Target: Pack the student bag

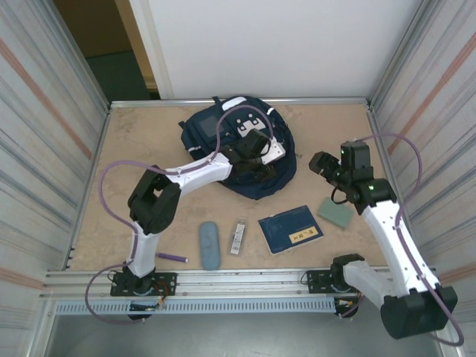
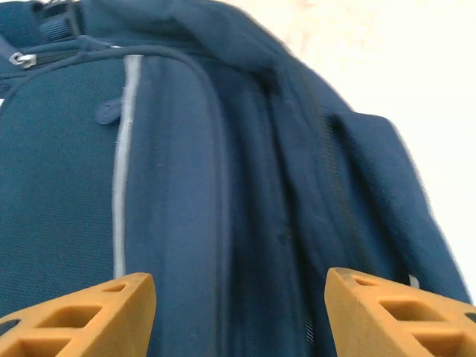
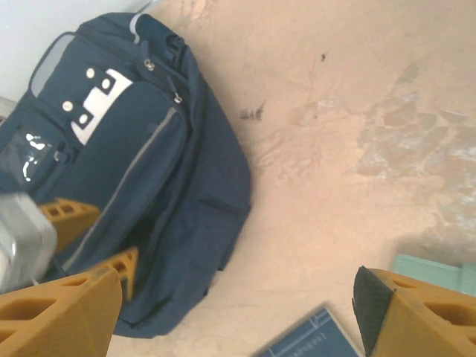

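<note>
The student bag [image 1: 216, 130] is a navy-blue backpack with silver stripes, lying flat at the back middle of the table. My left gripper [image 1: 256, 168] hovers over the bag's right half. In the left wrist view its orange fingers [image 2: 89, 316] stand wide apart, open, with only bag fabric [image 2: 186, 186] behind them. My right gripper [image 1: 321, 163] hangs above bare table to the right of the bag. It is open too, and between its fingers [image 3: 56, 316] I see the tabletop, the bag's edge [image 3: 149, 171] and a corner of the blue book.
A blue book [image 1: 290, 229] lies in front of the bag, with a green block [image 1: 336, 212] to its right. Toward the near edge lie a grey-blue pencil case [image 1: 209, 244], a small ruler-like piece [image 1: 237, 236] and a purple pen [image 1: 172, 257]. Ribbed walls close in both sides.
</note>
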You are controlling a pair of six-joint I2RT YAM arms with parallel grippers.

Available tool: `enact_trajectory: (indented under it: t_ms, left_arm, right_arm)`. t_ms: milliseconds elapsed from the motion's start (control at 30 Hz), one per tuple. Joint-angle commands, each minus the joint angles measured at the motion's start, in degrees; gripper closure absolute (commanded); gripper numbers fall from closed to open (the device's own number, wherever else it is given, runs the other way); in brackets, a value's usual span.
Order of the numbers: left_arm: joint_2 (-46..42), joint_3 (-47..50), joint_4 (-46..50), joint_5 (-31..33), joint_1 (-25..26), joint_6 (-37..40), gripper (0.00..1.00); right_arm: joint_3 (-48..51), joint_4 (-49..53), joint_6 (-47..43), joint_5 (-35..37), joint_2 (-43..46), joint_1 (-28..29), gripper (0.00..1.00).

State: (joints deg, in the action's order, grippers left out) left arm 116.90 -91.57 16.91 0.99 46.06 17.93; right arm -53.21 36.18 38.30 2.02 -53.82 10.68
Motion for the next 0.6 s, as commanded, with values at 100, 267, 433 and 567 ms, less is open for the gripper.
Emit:
enact_trajectory:
  t_ms: [100, 267, 433, 567]
  left_arm:
    - [5.5, -7.6, 5.8, 6.3, -0.8, -5.2, 0.39]
    - [8.5, -6.5, 8.1, 11.2, -1.3, -6.8, 0.32]
    - [11.8, -8.7, 10.3, 9.8, -1.3, -7.4, 0.32]
    - [12.5, -12.3, 12.8, 10.1, -2.8, -8.5, 0.82]
  right_arm:
    - [1.7, -0.6, -6.6, -1.7, 4.3, -0.4, 0.15]
    - [0.1, -1.0, -8.3, -3.9, 3.3, -0.7, 0.13]
    - [-1.0, -2.2, -5.3, -8.7, -0.9, -0.6, 0.13]
    - [-0.7, -3.1, -3.1, -10.8, -2.6, -0.4, 0.15]
